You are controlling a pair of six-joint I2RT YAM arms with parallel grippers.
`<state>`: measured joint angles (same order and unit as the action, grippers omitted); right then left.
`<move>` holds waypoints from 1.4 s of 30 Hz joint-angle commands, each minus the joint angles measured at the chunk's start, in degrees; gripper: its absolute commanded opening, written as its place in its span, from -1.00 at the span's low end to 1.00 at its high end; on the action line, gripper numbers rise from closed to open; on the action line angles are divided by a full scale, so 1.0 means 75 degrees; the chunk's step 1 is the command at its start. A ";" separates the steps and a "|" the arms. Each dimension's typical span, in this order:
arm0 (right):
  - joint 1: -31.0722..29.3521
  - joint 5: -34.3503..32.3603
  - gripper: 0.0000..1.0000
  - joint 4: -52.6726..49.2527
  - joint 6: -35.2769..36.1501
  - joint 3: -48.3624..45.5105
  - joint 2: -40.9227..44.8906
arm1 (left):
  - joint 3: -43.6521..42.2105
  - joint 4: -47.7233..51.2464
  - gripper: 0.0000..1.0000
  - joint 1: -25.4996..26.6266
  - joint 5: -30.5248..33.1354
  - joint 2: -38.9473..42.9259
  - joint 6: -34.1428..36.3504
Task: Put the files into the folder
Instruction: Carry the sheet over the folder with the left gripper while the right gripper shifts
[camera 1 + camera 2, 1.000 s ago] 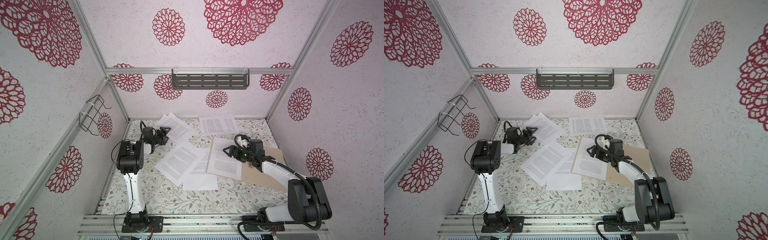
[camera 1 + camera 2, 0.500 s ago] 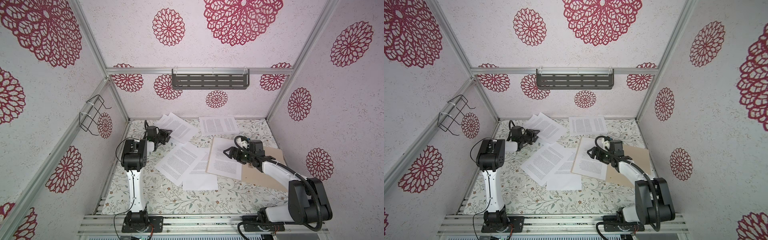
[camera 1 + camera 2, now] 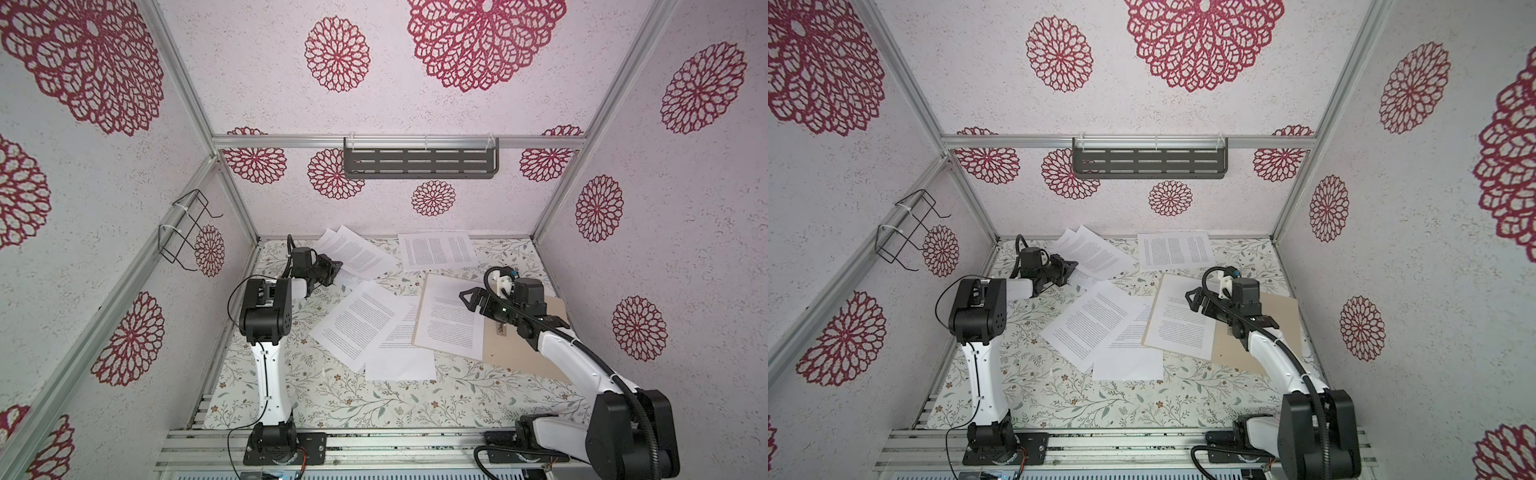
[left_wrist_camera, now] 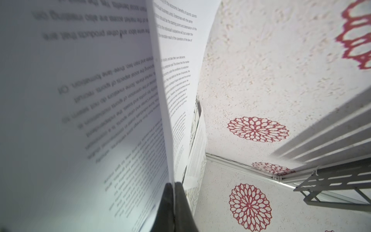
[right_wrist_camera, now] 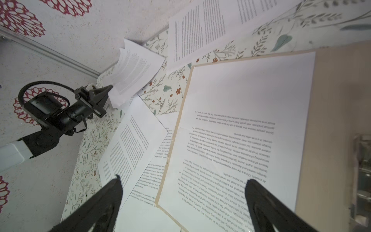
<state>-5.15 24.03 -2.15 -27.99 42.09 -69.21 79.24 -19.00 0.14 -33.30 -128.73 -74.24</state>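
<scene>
Left gripper (image 3: pixel 333 266) is pinching a file at the far-left corner, while one sheet is lying in the open folder (image 3: pixel 524 345).

Its jaws are pressing together on the edge of one of the overlapping sheets there, so the pickup step appears to be in hand; the next move is likely calling for a lift and a carry rightward without dragging the floppy paper. At least six files are showing: one pinched, another lying by it, two in the middle, one at the back and one on the single folder. The right gripper (image 5: pixel 182 179) is hovering over that folder, jaws wide apart and empty.
</scene>
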 commanded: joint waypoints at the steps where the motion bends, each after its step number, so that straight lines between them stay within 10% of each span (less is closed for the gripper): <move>1: 0.0464 -0.0030 0.98 0.0254 0.0098 0.0233 0.0194 | -0.0091 0.0957 -1.00 0.0238 -0.0215 0.1364 0.1122; 13: 0.1313 0.0318 0.96 0.0631 -0.0312 0.0174 -0.0092 | 0.0366 0.4989 -1.00 0.2219 0.0186 0.4088 0.4056; 28: 0.2179 -0.1291 0.95 -0.0005 -0.1079 -0.0338 0.1043 | 0.3445 0.5610 -1.00 0.6334 -0.0807 0.2607 0.3725; 42: 0.3225 -0.2333 0.97 -0.1576 -0.0745 -0.0345 0.2641 | 0.3937 0.3852 -1.00 0.6354 -0.2368 0.0262 0.2147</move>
<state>18.35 8.34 -11.57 -34.87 39.33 -50.74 107.85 13.08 49.60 -48.12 -122.50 -54.15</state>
